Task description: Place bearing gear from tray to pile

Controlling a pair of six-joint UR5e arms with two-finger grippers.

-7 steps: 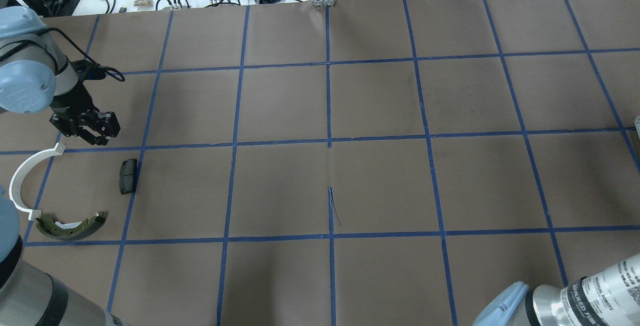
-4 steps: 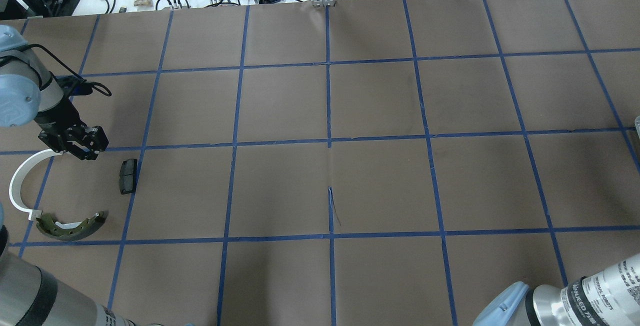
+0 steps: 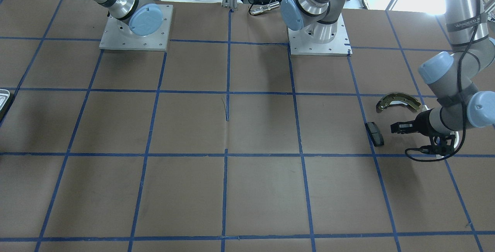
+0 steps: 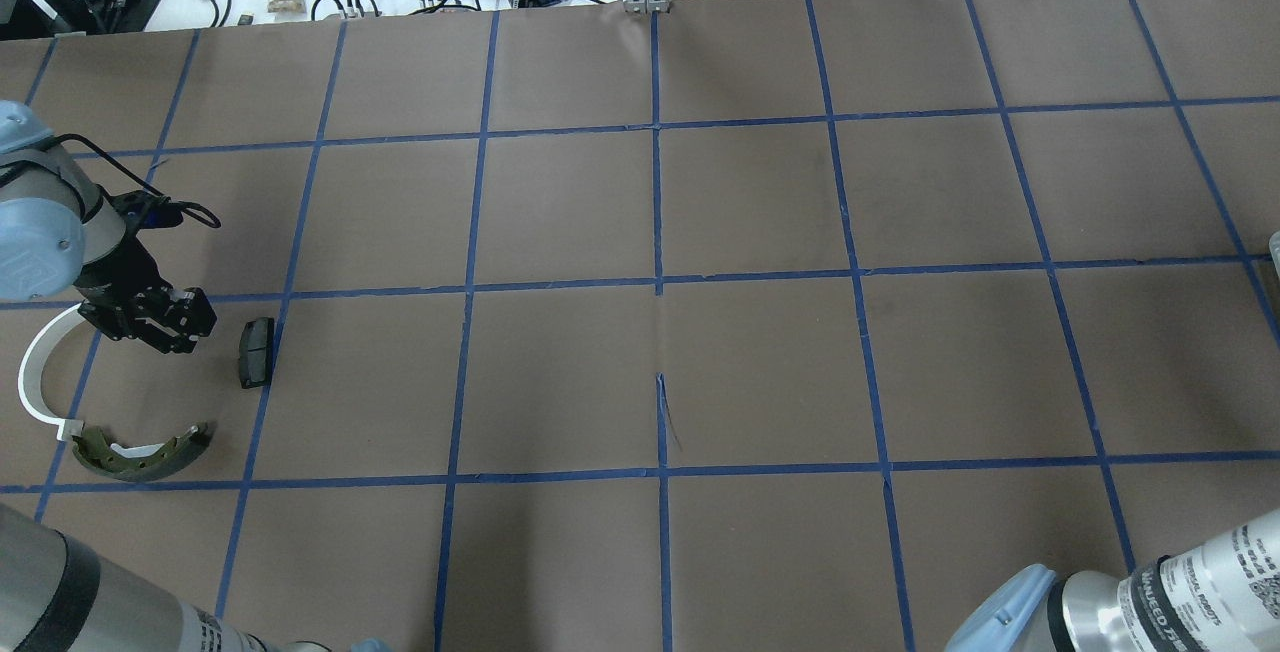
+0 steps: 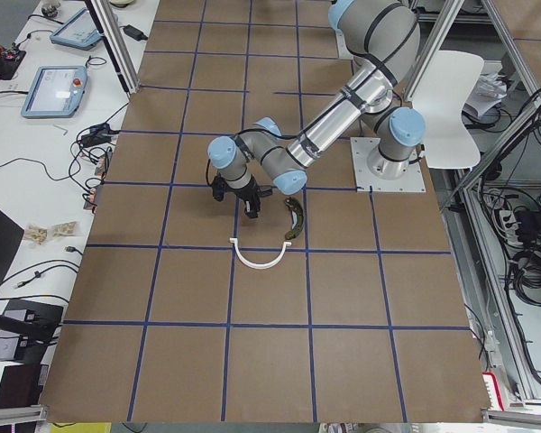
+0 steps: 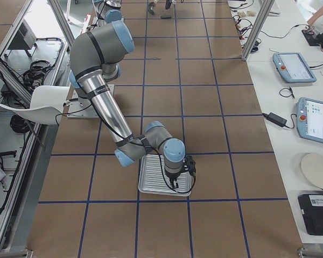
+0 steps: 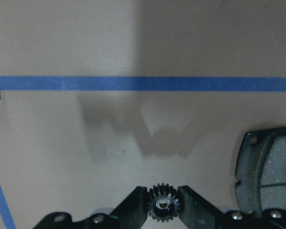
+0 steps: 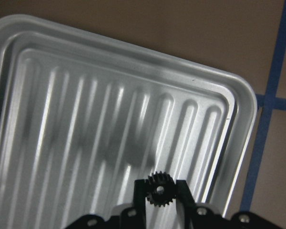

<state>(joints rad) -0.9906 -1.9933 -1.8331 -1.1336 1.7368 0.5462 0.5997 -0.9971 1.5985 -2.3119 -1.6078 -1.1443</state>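
Here, left end effector (image 7: 162, 200) gripping gear (image 7: 163, 207), black pad (image 7: 266, 167) beside.

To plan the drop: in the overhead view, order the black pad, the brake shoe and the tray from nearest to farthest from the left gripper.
From the left gripper:
1. Black pad, just to its right.
2. Brake shoe, below it, nearer the robot.
3. Tray, at the far right edge.

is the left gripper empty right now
No, the left gripper is shut on a small dark gear, whose teeth show between its two fingers in the left wrist view.
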